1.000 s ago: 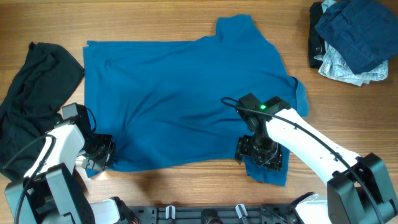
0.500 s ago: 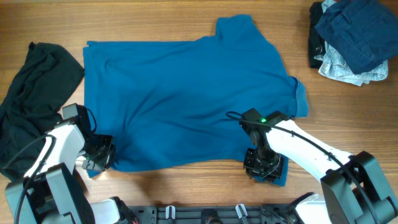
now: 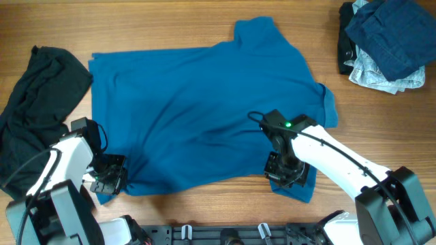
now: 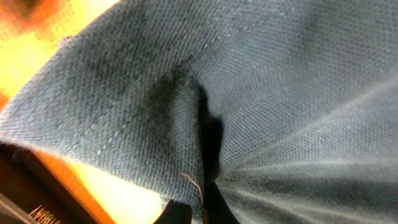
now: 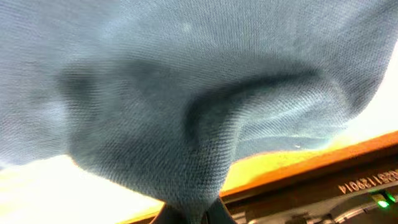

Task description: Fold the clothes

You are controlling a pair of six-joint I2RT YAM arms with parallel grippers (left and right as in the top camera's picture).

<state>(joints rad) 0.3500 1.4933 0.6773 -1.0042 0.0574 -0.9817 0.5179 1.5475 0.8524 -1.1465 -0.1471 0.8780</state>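
Note:
A large teal-blue shirt (image 3: 204, 109) lies spread flat across the middle of the table in the overhead view. My left gripper (image 3: 109, 178) is shut on the shirt's near-left hem corner. My right gripper (image 3: 286, 170) is shut on the near-right hem, beside the sleeve. The left wrist view is filled with pinched teal fabric (image 4: 249, 106) bunching into the jaws at the bottom edge. In the right wrist view the teal cloth (image 5: 186, 112) hangs in a fold that runs down between the fingers. A black garment (image 3: 37, 102) lies crumpled at the table's left edge.
A heap of navy and pale-denim clothing (image 3: 385, 41) sits at the back right corner. Bare wooden table (image 3: 170, 24) shows behind the shirt and along the near edge (image 3: 204, 197).
Both grippers have closed on the shirt's near hem. The right gripper moved down to the hem and back up a little; the left shifted slightly nearer. The hem is pulled a bit.

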